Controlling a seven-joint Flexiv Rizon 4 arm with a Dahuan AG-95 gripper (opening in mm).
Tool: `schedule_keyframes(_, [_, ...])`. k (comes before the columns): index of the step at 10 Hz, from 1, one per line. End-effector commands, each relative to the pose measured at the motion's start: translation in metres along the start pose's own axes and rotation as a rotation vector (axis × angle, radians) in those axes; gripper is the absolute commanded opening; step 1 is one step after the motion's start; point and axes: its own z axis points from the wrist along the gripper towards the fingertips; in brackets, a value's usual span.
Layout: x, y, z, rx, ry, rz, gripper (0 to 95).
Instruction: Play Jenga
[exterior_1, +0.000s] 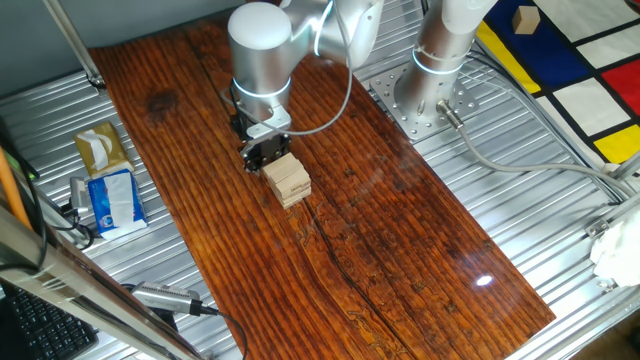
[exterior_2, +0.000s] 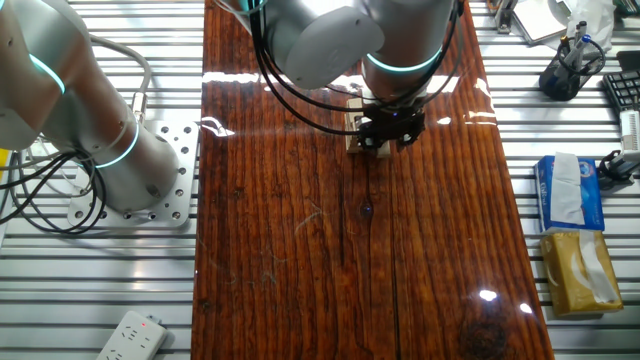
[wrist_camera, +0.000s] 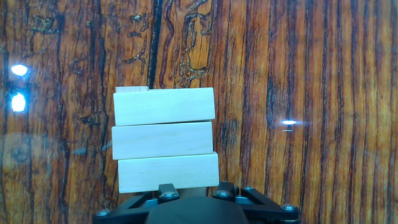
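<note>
The Jenga tower (exterior_1: 287, 180) is a small stack of pale wooden blocks standing on the dark wooden tabletop (exterior_1: 380, 240). My gripper (exterior_1: 266, 152) hangs just behind it, close to its upper left side. In the hand view the tower's top layer (wrist_camera: 165, 140) shows three blocks side by side, and a lower block's end peeks out at the far edge. My gripper (wrist_camera: 196, 198) shows only as black finger mounts at the bottom edge, against the nearest block. The fingertips are hidden. In the other fixed view my gripper (exterior_2: 390, 130) covers most of the tower (exterior_2: 354, 135).
A blue-and-white tissue packet (exterior_1: 112, 200) and a tan tissue box (exterior_1: 100, 148) lie on the metal bench left of the board. The arm's base plate (exterior_1: 425, 100) is at the back right. A lone wooden cube (exterior_1: 525, 18) sits far right. A power strip (exterior_2: 130, 338) lies near the board's corner.
</note>
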Motion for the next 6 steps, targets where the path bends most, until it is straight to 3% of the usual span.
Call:
schedule_keyframes(1, [0.0004, -0.0002, 0.0005, 0.002, -0.001, 0.002, 38.0])
schedule_keyframes(6, [0.0003, -0.0001, 0.0007, 0.005, -0.005, 0.000, 38.0])
